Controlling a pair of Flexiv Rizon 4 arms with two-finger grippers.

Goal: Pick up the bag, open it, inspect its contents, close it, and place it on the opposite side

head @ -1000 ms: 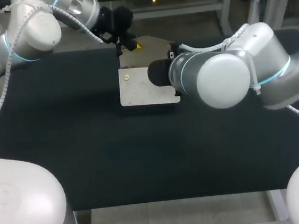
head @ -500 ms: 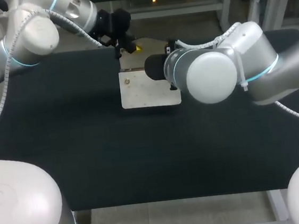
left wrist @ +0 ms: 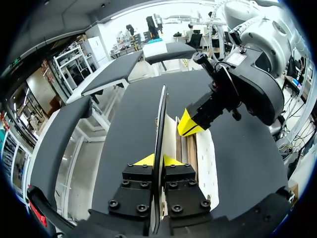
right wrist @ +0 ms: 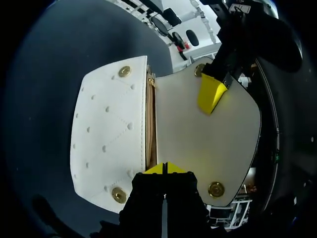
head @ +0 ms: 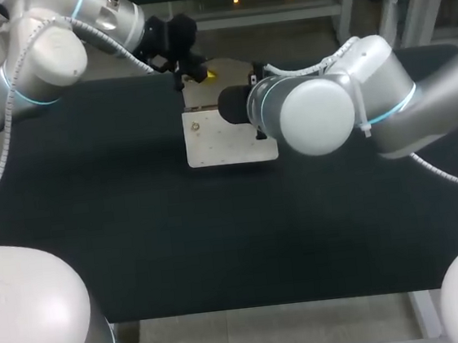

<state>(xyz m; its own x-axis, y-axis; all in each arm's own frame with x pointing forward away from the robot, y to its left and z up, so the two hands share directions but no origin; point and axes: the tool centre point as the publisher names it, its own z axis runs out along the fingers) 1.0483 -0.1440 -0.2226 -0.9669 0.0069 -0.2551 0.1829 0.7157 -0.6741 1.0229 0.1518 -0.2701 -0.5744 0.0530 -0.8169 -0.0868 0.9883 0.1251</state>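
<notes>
A white quilted bag (head: 218, 144) with gold studs lies on the black table, its flap (right wrist: 198, 139) folded open away from the body (right wrist: 106, 134). My left gripper (left wrist: 158, 161) is shut on the flap's far edge (left wrist: 159, 119), which it sees edge-on; in the head view it sits just behind the bag (head: 194, 75). My right gripper (right wrist: 166, 168) is shut, its tips resting at the near end of the bag's tan mouth with nothing seen between them. In the head view its fingers are hidden behind its own wrist (head: 313, 117).
The dark table (head: 137, 230) stretches wide to the left, right and front of the bag. Both arms crowd the back middle. The table's back edge runs just behind the left gripper.
My right arm has swung a little leftward and back over the bag. The left gripper has kept its hold on the flap, and the bag has barely shifted.
</notes>
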